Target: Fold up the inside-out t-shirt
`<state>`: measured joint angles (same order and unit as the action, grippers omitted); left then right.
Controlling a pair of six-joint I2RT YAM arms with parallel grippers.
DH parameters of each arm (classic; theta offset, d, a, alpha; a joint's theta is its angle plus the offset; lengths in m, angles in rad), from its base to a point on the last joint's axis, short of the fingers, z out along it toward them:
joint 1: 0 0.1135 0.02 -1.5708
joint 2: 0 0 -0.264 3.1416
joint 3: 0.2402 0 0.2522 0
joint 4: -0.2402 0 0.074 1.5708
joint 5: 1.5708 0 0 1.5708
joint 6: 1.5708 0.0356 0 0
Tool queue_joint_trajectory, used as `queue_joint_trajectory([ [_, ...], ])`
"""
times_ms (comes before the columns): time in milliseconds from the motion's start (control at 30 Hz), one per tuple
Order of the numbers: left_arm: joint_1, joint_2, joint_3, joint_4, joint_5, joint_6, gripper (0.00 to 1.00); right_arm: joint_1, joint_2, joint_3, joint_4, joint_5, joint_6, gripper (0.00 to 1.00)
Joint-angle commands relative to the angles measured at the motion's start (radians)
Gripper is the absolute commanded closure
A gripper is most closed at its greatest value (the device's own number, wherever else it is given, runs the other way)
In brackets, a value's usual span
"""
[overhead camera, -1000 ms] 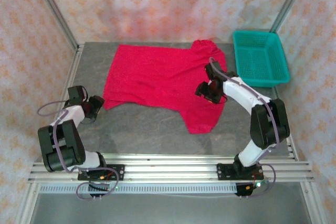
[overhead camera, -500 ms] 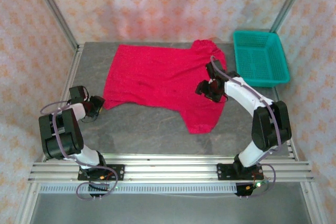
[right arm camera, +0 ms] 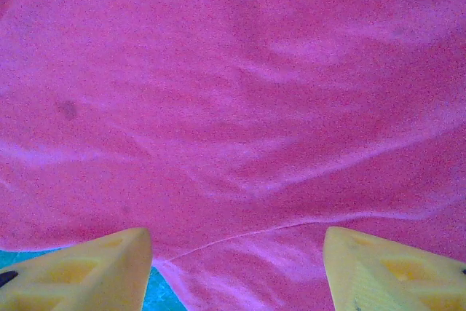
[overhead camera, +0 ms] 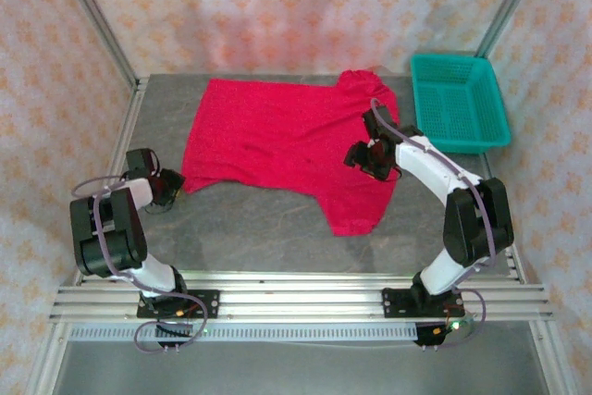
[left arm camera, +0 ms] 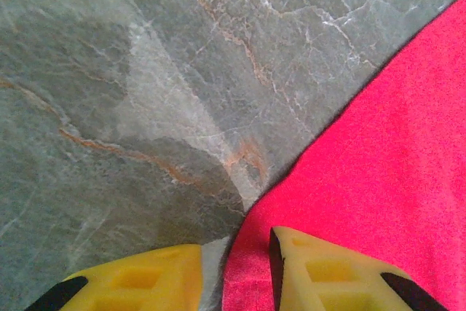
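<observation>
At the left of the top view, the left gripper [overhead camera: 165,187] sits low on the bench [overhead camera: 250,224], beside the t-shirt's [overhead camera: 277,141] lower-left corner. Its wrist view shows the jaws parted only narrowly, the hem running into the gap, nothing clamped. The red t-shirt lies spread flat across the middle of the bench. The right gripper [overhead camera: 365,156] hovers over its right part, jaws wide apart and empty. If the left jaws close off the hem, they may grab nothing. The right may pinch one layer and bunch the cloth towards the basket [overhead camera: 458,104].
</observation>
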<state>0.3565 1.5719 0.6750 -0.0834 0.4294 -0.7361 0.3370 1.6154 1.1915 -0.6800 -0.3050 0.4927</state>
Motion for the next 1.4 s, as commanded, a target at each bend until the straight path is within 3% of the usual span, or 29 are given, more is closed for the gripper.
queue_joint_trajectory([
  [0,-0.077,0.081,0.03,0.103,0.057,0.001,0.65,-0.003,0.005,0.008,-0.009,0.007,-0.011,0.35],
  [133,-0.086,0.032,0.033,0.039,-0.002,0.026,0.49,-0.003,0.005,0.008,-0.01,0.004,-0.012,0.35],
  [200,-0.088,0.012,0.037,0.007,-0.022,0.045,0.46,-0.003,0.006,0.01,-0.01,0.0,-0.013,0.35],
  [433,-0.095,-0.013,0.037,-0.026,-0.031,0.069,0.55,-0.003,0.009,0.014,-0.004,-0.017,-0.01,0.35],
  [633,-0.109,-0.047,0.055,-0.091,-0.081,0.115,0.47,-0.004,0.011,0.011,-0.001,-0.026,-0.007,0.35],
  [833,-0.114,-0.037,0.054,-0.074,-0.07,0.109,0.47,-0.003,0.018,0.019,-0.003,-0.036,-0.008,0.35],
  [1033,-0.116,0.018,0.069,-0.055,-0.075,0.11,0.59,-0.004,0.016,0.021,-0.008,-0.043,-0.008,0.35],
  [1200,-0.116,0.011,0.09,-0.096,-0.101,0.116,0.84,-0.003,0.01,0.028,-0.024,-0.036,-0.015,0.35],
  [1333,-0.118,-0.058,0.13,-0.177,-0.141,0.134,1.0,-0.003,-0.021,0.028,-0.072,-0.019,-0.021,0.36],
  [1367,-0.121,-0.078,0.146,-0.202,-0.152,0.139,1.0,-0.003,-0.029,0.026,-0.105,-0.006,-0.026,0.36],
])
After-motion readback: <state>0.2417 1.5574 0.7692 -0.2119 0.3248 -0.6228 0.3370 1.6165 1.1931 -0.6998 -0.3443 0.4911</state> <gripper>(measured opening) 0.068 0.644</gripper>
